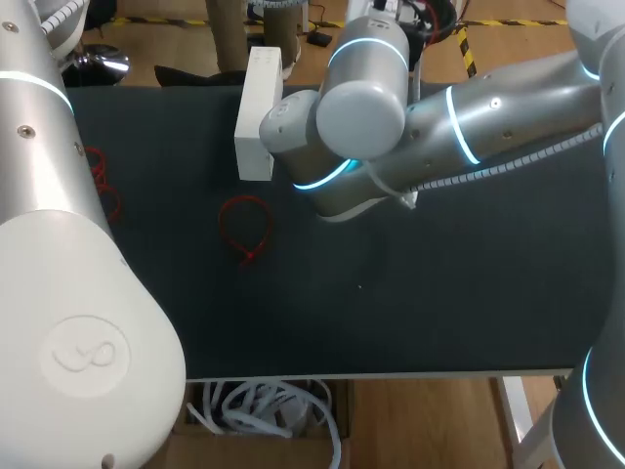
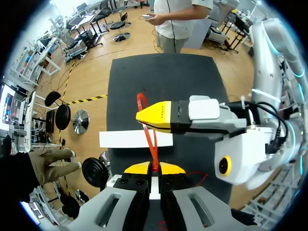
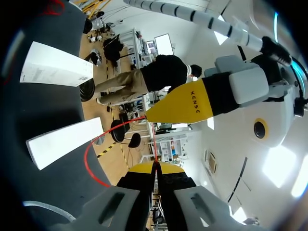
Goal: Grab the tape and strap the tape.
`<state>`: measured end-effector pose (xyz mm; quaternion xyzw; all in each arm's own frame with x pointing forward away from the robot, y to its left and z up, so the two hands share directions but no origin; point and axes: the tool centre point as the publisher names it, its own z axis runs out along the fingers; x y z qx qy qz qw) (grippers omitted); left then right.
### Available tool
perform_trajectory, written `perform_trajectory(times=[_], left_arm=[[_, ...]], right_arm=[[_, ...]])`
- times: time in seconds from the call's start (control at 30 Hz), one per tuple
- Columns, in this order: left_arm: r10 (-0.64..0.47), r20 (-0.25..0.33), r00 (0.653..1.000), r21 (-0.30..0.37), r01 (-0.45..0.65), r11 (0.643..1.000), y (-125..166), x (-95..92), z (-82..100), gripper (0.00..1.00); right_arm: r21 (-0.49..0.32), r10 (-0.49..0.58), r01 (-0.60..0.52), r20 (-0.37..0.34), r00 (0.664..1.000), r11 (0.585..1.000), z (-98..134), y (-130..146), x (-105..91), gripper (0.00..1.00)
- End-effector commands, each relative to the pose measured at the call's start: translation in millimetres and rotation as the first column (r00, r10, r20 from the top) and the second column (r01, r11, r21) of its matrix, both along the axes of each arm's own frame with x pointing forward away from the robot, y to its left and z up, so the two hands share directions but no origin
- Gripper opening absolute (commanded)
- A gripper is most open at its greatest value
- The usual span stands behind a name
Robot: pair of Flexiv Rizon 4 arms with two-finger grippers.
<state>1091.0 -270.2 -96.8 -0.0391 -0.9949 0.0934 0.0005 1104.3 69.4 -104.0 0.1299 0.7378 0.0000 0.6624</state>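
A red tape tie [image 2: 153, 149] hangs in the air between both grippers, above the black table [image 1: 439, 293]. In the left wrist view my left gripper [image 2: 151, 168] is shut on one end of it. Just ahead, my right gripper [image 2: 161, 115] has its yellow tips closed on the tie's loop. In the right wrist view my right gripper [image 3: 155, 167] is shut on the thin red strand [image 3: 154, 144], whose loop curves off to one side. The left gripper [image 3: 183, 103] is close ahead of it. In the head view my right arm [image 1: 361, 107] hides both grippers.
A long white box [image 1: 259, 117] lies on the table's far middle, under the held tie in the left wrist view [image 2: 120, 139]. A loose red tie loop [image 1: 244, 227] lies near the middle, and another red tie [image 1: 103, 181] beside my left arm [image 1: 59, 244].
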Motion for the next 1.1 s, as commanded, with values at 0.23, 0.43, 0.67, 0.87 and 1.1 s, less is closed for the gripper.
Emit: perform_trajectory(times=[0.23,0.43,0.67,0.87,1.1], left_arm=[[0.001,-0.004,1.0,0.007,-0.001,1.0,-1.2,0.9,1.9,0.0],[0.001,-0.004,1.0,0.007,-0.001,1.0,-1.2,0.9,1.9,0.0],[0.001,-0.004,1.0,0.007,-0.001,1.0,-1.2,0.9,1.9,0.0],[0.001,-0.004,1.0,0.007,-0.001,1.0,-1.2,0.9,1.9,0.0],[0.001,-0.004,1.0,0.007,-0.001,1.0,-1.2,0.9,1.9,0.0]], right_arm=[[-0.001,-0.017,0.017,0.01,1.0,1.0,-0.6,-3.8,0.5,0.0],[-0.003,-0.015,0.015,0.004,1.0,1.0,-2.5,-2.4,2.7,0.0],[-0.003,-0.011,0.011,0.017,1.0,1.0,-1.0,1.7,4.4,0.0],[-0.003,-0.011,0.011,0.01,1.0,1.0,-4.1,2.3,3.0,0.0],[0.002,-0.012,0.012,0.013,1.0,1.0,-3.7,4.2,2.7,0.0]])
